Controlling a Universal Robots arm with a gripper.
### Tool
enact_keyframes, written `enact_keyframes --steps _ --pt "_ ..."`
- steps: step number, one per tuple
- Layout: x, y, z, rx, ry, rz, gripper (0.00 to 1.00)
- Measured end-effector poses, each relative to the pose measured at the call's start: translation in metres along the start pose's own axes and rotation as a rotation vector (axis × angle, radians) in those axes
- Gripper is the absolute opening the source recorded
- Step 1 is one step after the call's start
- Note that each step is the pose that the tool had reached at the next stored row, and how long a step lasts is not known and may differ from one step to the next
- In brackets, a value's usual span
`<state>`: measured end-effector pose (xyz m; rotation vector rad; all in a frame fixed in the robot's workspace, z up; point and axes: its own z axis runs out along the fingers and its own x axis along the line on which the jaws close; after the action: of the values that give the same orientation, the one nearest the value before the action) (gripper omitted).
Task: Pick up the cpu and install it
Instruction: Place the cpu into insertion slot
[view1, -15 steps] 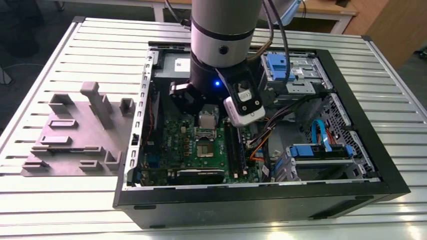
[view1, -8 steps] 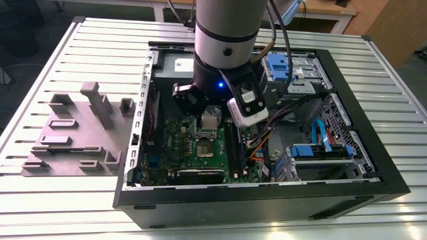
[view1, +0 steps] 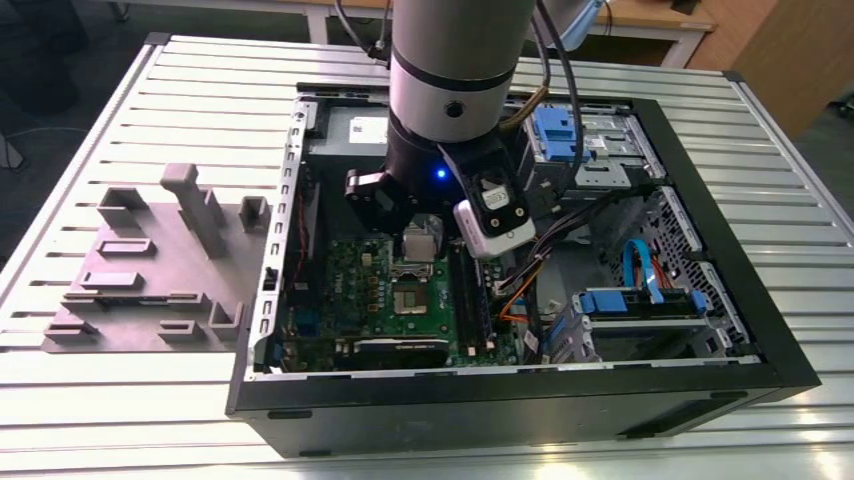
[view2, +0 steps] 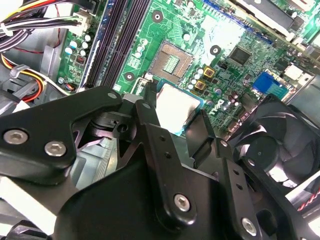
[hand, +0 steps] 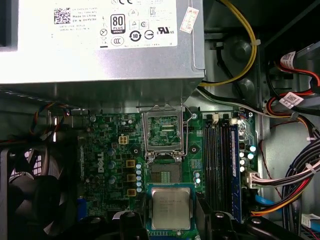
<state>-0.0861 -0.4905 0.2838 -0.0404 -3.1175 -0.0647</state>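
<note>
A grey Universal Robots arm (view1: 447, 80) reaches down into an open black computer case (view1: 534, 410) that lies on a slatted silver metal bench (view1: 134, 420); on the exterior view's left of the case sits a grey plastic fixture of blocks and posts (view1: 147, 260), well apart from the arm.

The black jaws are closed narrowly on the small flat square cpu with a silver-grey metal top and thin pale rim (view2: 177, 106) (hand: 171, 207), one jaw against each of two opposite edges; the cpu is level, metal top towards the arm, and hangs above the green motherboard (view2: 235, 30) (hand: 110, 150); it is not seated.

The square processor socket (view2: 172, 62) (hand: 164, 177) lies open and bare just beside the cpu; its rectangular hinged metal frame (hand: 164, 131) is swung back on the socket's far side from the cpu, towards the silver power supply box with white labels (hand: 100, 50).

Long black memory slots (view2: 115, 40) (hand: 217, 160) run alongside the socket; a round black fan (view2: 272, 150) (hand: 27, 185) stands at the board's other side; bundled coloured cables (hand: 295, 180) hang past the slots.
</note>
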Motion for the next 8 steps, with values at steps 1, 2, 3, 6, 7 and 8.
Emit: enact_keyframes --steps 1,2,3,6,7,8 --pt "0.0 0.0 0.0 0.0 0.0 0.0 0.47" --pt "0.0 0.0 0.0 0.0 0.0 0.0 0.47" --pt "0.0 0.0 0.0001 -0.0001 0.0 0.0 0.47" --pt "0.0 0.0 0.0001 0.0 0.0 0.0 0.47" --pt "0.0 0.0 0.0002 0.0 0.0 0.0 0.47" --pt "-0.0001 0.0 0.0012 -0.0007 -0.0003 0.0 0.47"
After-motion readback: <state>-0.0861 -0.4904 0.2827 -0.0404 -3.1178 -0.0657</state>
